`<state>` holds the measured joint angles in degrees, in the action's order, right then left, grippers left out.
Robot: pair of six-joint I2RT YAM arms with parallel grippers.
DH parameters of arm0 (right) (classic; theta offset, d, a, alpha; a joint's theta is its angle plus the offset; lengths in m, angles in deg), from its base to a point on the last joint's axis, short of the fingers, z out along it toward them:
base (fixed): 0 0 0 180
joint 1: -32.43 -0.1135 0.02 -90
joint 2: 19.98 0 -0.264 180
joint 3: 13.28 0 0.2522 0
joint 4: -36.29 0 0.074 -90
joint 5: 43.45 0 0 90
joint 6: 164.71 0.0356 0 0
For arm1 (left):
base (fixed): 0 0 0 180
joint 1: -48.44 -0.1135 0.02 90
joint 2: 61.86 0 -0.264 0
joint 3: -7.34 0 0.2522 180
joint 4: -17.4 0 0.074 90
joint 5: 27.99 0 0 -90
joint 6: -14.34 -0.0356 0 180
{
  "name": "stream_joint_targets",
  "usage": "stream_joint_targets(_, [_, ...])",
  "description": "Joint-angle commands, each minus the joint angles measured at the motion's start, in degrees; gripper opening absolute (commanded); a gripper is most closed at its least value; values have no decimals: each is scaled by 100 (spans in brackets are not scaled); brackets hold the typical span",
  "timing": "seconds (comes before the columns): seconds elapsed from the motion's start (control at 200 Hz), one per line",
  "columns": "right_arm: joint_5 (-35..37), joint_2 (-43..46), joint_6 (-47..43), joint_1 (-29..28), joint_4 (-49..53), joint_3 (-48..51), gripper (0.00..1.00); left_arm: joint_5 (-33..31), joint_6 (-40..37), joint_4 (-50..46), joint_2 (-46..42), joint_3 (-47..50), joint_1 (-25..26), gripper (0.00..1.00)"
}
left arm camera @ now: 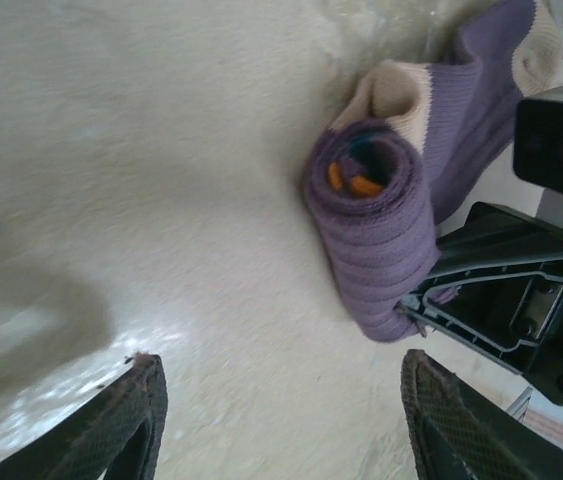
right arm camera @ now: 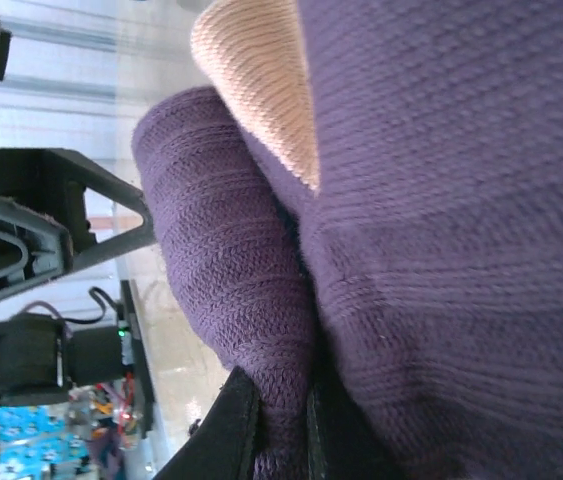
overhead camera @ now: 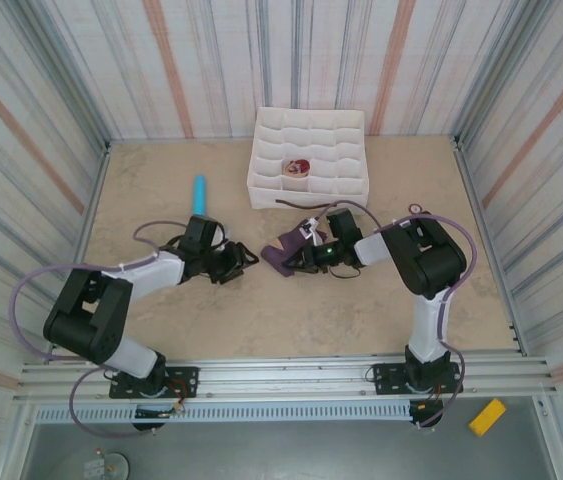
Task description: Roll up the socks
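A dark purple sock [overhead camera: 283,252] with a cream patch lies mid-table, one end wound into a tight roll [left arm camera: 376,230] that shows orange and blue inside. My right gripper [right arm camera: 279,425] is shut on a fold of this purple sock [right arm camera: 261,300]; it reaches in from the right [overhead camera: 306,255]. Just left of the roll, my left gripper [overhead camera: 239,262] stands open, its fingertips [left arm camera: 136,415] wide apart over bare table with nothing between them. A small beige and maroon rolled sock [overhead camera: 296,168] sits in a compartment of the white tray [overhead camera: 261,180].
A light-blue cylinder [overhead camera: 199,193] lies at the back left, behind the left arm. A thin dark strip [overhead camera: 296,203] lies just in front of the tray. Striped walls close the table on three sides.
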<state>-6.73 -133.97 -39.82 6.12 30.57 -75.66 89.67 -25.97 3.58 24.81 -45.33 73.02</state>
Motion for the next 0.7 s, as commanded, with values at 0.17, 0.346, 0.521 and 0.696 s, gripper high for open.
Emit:
stream_joint_targets(0.17, [1212, -427, 594, 55, 1632, 248, 0, -454, 435, 730, 837, -535, 576, 63])
stream_joint_targets(0.346, [1239, -352, 612, 46, 1633, 285, 0, -756, 567, 988, 1236, -767, 867, 62])
stream_joint_targets(0.521, [1279, -318, 629, 55, 1618, 266, 0, -788, 722, 1054, 1600, -898, 919, 44])
stream_joint_targets(0.696, [1299, -292, 658, 55, 1571, 223, 0, -871, 746, 851, 1715, -933, 924, 22])
